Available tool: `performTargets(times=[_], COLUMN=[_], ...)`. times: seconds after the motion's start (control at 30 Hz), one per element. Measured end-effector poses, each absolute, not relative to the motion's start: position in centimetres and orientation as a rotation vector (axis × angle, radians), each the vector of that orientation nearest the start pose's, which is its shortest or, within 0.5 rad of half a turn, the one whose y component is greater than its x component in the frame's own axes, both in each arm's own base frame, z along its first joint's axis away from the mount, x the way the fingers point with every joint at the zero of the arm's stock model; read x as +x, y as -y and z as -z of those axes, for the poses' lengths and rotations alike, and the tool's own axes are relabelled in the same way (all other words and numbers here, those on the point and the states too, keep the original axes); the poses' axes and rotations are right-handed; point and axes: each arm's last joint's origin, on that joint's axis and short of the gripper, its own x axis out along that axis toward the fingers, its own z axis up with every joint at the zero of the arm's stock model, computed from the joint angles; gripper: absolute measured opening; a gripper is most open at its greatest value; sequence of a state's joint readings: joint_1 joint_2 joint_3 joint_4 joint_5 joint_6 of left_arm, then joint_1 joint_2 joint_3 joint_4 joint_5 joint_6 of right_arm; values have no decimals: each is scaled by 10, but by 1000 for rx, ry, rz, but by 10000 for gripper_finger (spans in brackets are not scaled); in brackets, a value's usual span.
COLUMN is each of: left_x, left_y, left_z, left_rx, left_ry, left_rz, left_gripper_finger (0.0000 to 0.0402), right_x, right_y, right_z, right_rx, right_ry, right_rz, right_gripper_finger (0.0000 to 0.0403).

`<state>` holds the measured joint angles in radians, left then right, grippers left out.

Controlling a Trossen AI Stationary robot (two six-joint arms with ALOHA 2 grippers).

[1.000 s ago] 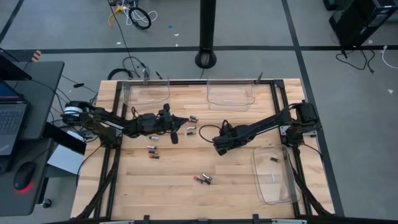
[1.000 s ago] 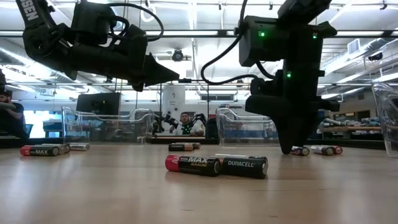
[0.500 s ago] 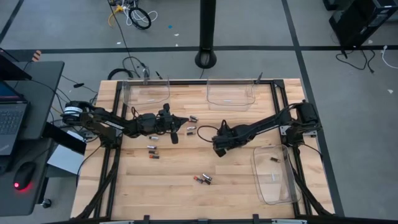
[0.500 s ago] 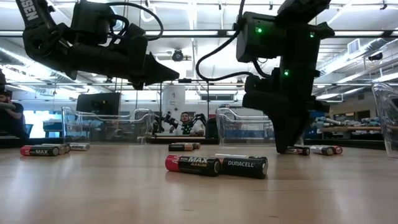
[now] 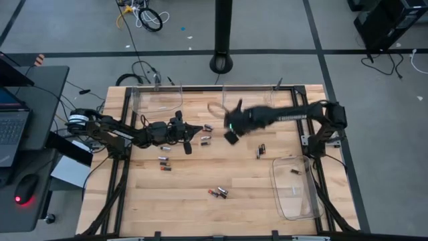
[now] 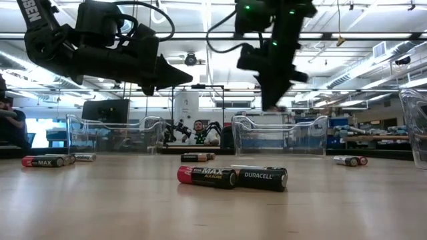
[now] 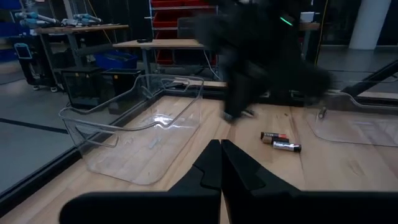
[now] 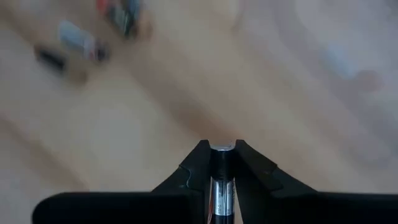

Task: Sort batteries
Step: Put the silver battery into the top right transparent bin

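Bench (image 5: 200, 214) stock, as I find it:

Item: pair of batteries (image 6: 231, 177) lying end to end at the near middle of the bench, touching. One is red and black, lettered "MAX ALKALINE"; the other is black with a copper end, lettered "DURACELL".

Item: battery (image 6: 41, 161) at the low view's far left, red and black, marked "MAX", with a pale grey cell just beside it.

Item: two cells (image 5: 206, 140) side by side near my left claw, dark with light ends; lettering too small to read.

Item: three small cells (image 5: 164, 163) closer to the bench's front left, one above the other.

Item: loose group of three near the front middle, one reddish, one silver-grey.

Item: single dark cell (image 5: 260, 151) inside the right-hand clear tray (image 5: 294, 187).

Item: one cell (image 8: 222, 180), silver-grey cap over a dark body, pinched upright between the fingers of my right claw (image 8: 222, 149), raised above the bench near the back middle tray (image 5: 249, 100).

My left claw (image 7: 221, 149) hangs above the bench's left half, fingers pressed together, carrying nothing.
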<state>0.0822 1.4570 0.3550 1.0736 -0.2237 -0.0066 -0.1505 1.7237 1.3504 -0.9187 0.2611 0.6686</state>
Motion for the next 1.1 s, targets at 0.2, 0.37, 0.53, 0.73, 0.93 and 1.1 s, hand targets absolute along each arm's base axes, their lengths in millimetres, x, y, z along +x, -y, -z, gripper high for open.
performTargets(times=[0.2,0.37,0.53,0.73,0.93,1.1], left_x=[249,249,249,249,249,249], left_y=[-27,-24,-21,-21,-21,-21], left_z=[-171,-169,-169,-169,-168,-170], left_rx=[-3,-2,16,22,23,25], left_ry=[-30,-52,-60,-55,-63,-53], left_rz=[-306,-293,-282,-280,-281,-282], left_gripper_finger=[6,6,6,6,6,6], right_x=[325,309,306,306,301,299], right_y=[128,181,213,243,260,265], right_z=[-268,-260,-236,-202,-170,-157], right_rx=[460,505,544,585,646,678], right_ry=[-1033,-1034,-1063,-1102,-1166,-1198], right_rz=[813,874,854,845,850,854], right_gripper_finger=[57,57,58,58,59,59])
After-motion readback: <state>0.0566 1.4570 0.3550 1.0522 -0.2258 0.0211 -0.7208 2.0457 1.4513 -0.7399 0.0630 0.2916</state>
